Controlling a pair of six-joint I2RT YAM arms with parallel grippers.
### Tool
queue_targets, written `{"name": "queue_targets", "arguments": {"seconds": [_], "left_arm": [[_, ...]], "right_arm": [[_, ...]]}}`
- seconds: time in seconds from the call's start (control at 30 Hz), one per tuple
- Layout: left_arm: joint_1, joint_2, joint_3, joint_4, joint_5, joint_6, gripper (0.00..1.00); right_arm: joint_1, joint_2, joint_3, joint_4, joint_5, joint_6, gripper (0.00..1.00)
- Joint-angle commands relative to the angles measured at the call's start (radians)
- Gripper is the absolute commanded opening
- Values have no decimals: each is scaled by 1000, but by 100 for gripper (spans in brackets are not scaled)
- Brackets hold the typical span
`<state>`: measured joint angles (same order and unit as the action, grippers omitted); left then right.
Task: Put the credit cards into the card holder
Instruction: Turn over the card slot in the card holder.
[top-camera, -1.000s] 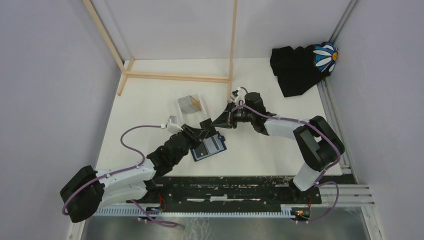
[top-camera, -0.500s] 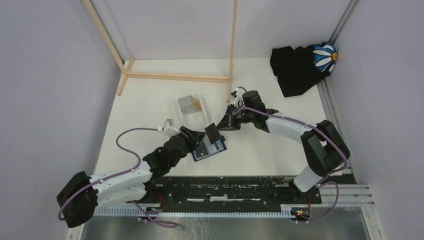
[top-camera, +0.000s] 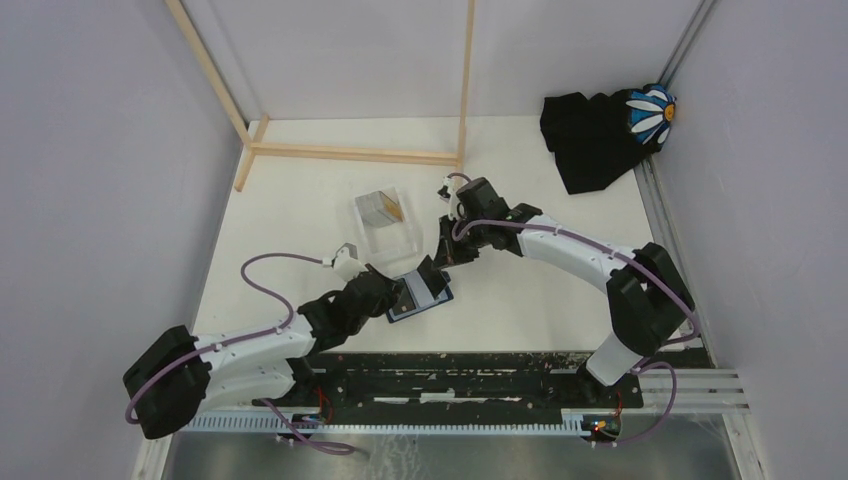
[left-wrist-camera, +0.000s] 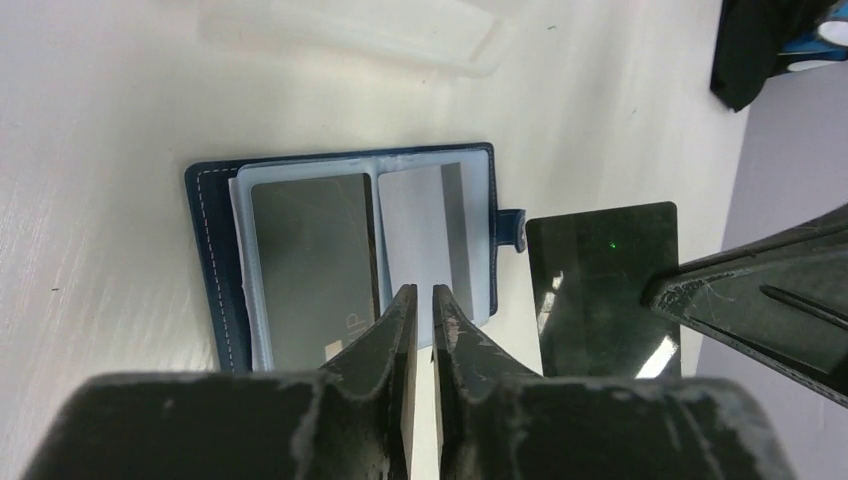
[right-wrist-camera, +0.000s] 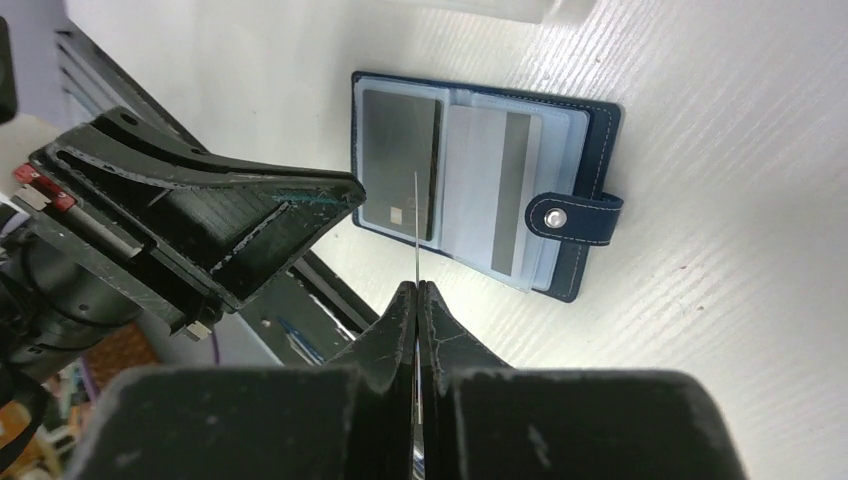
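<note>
The navy card holder (top-camera: 425, 297) lies open on the table, grey pockets up. One dark credit card (left-wrist-camera: 310, 255) sits in its left pocket. My right gripper (top-camera: 447, 257) is shut on a dark credit card (left-wrist-camera: 600, 290), held on edge just above the holder. In the right wrist view that card (right-wrist-camera: 415, 225) shows as a thin line over the pockets. My left gripper (left-wrist-camera: 418, 297) hovers at the holder's near edge, jaws a narrow slit apart with nothing between them. More credit cards (top-camera: 381, 207) stand in the clear box (top-camera: 392, 228).
A wooden frame (top-camera: 350, 152) lies at the back left of the table. A black cloth with a daisy print (top-camera: 600, 130) is bunched at the back right. A black rail (top-camera: 450, 375) runs along the near edge by the arm bases.
The right gripper has carried the dark card slightly right and down over the open holder. The left gripper narrowed and has settled at the holder's near-left edge.
</note>
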<state>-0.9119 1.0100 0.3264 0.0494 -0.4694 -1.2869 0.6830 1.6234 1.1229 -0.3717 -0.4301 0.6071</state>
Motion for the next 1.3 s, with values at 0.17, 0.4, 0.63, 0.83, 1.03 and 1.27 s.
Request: {"name": "queue_targets", "arguments": {"seconds": [0.17, 0.4, 0.63, 0.83, 1.03, 1.27], "left_arm": [[-19, 75, 66, -58, -35, -31, 5], [-22, 108, 73, -84, -28, -47, 3], [-24, 135, 77, -106, -21, -70, 3], [-25, 165, 87, -117, -7, -78, 3], [-28, 174, 89, -117, -5, -84, 3], [-30, 179, 87, -118, -5, -91, 3]], "right_arm": [[82, 86, 121, -152, 209, -142, 1], [102, 118, 131, -165, 307, -178, 1], [102, 111, 132, -178, 395, -205, 1], [102, 105, 122, -165, 418, -202, 1], [102, 115, 115, -143, 391, -184, 1], [95, 125, 104, -115, 329, -151, 1]]}}
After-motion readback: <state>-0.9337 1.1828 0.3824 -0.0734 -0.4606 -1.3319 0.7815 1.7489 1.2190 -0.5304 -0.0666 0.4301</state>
